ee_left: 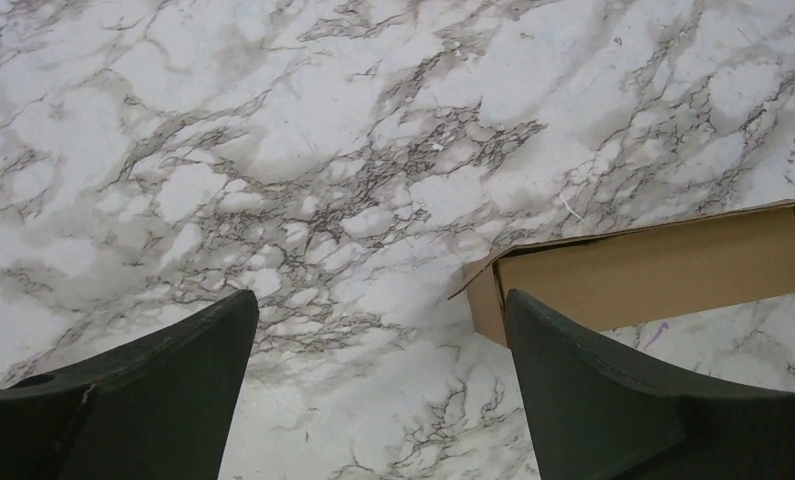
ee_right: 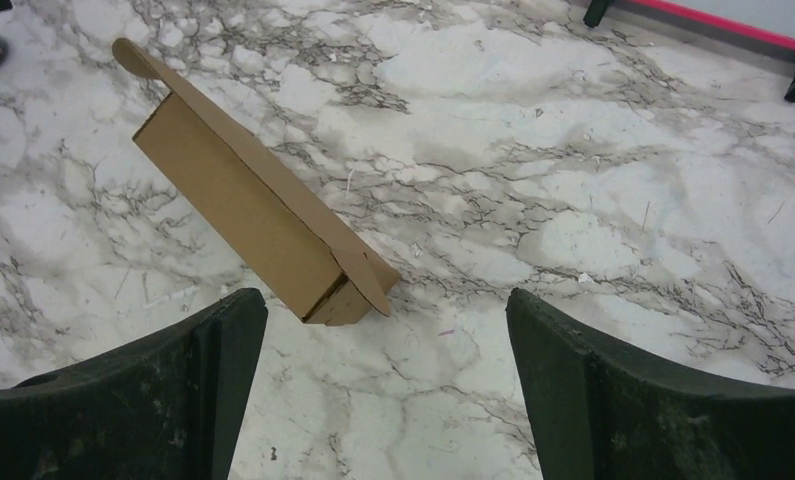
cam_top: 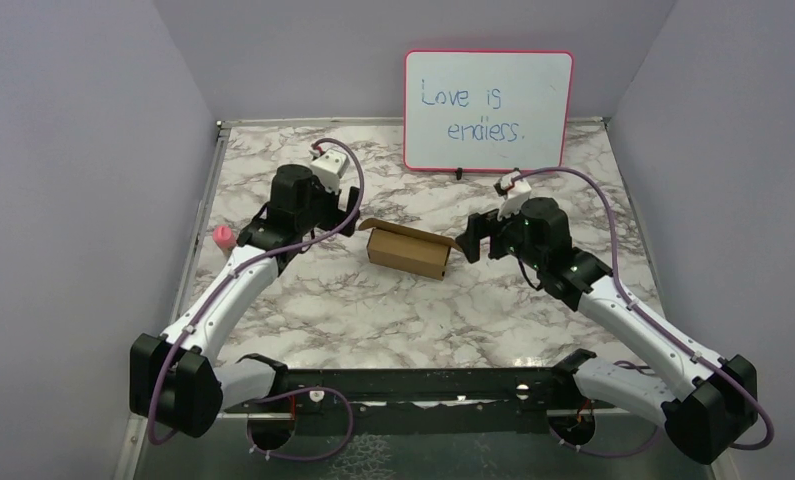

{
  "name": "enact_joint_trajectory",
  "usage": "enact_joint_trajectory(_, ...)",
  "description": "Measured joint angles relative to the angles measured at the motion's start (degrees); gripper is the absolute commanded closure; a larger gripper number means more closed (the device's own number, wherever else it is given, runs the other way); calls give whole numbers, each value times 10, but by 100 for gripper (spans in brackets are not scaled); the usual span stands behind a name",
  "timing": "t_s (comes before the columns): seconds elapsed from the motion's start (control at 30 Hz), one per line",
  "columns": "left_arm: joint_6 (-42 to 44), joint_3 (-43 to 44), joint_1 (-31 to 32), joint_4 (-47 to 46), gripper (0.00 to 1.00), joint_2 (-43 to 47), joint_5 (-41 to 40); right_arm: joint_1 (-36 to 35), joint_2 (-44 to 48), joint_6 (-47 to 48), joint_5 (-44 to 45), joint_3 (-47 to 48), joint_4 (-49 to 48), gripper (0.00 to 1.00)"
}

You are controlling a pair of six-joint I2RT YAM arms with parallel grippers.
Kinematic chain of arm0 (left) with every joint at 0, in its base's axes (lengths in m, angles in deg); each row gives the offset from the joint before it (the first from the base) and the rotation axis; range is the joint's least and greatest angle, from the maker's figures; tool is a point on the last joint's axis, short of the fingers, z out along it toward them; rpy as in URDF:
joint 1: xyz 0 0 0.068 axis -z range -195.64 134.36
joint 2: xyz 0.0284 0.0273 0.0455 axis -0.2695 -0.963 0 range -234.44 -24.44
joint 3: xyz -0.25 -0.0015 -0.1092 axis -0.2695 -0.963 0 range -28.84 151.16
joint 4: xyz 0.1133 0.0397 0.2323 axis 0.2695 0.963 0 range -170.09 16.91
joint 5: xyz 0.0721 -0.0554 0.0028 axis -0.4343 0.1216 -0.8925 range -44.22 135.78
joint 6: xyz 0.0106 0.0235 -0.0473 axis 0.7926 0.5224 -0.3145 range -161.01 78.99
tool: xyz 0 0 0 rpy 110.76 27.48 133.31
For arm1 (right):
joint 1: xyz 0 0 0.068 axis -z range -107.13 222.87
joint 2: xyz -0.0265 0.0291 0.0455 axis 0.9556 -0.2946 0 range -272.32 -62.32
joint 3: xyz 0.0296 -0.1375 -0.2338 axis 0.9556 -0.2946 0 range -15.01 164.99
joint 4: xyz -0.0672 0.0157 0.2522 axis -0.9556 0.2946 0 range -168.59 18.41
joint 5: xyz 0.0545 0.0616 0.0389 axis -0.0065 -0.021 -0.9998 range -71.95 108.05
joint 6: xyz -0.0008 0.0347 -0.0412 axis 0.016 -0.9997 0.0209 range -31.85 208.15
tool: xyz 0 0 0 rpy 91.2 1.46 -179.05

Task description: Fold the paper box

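The paper box (cam_top: pixel 408 249) is a small brown cardboard box lying on the marble table (cam_top: pixel 373 310) between my two arms, its lid flap slightly lifted at both ends. My left gripper (cam_top: pixel 351 208) stands open just left of the box, holding nothing. In the left wrist view the box (ee_left: pixel 653 268) lies past the right finger (ee_left: pixel 593 390). My right gripper (cam_top: pixel 476 238) is open at the box's right end, also holding nothing. In the right wrist view the box (ee_right: pixel 248 210) lies slanted ahead of the left finger (ee_right: pixel 183 390), apart from both fingers.
A pink-framed whiteboard (cam_top: pixel 488 110) with handwriting stands at the back. A small pink object (cam_top: pixel 222 237) sits at the table's left edge beside the left arm. Purple walls close in the left, right and back sides.
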Motion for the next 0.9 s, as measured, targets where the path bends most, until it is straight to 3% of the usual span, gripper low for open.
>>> enact_joint_trajectory(0.33,71,108,-17,63,26,-122,145,0,-59,31,-32,13,28,32)
enact_joint_trajectory(0.63,101,111,-39,99,45,-155,200,0,-107,45,-60,32,26,41)
enact_joint_trajectory(0.9,104,111,-40,103,56,-186,245,0,-121,46,-71,33,24,53)
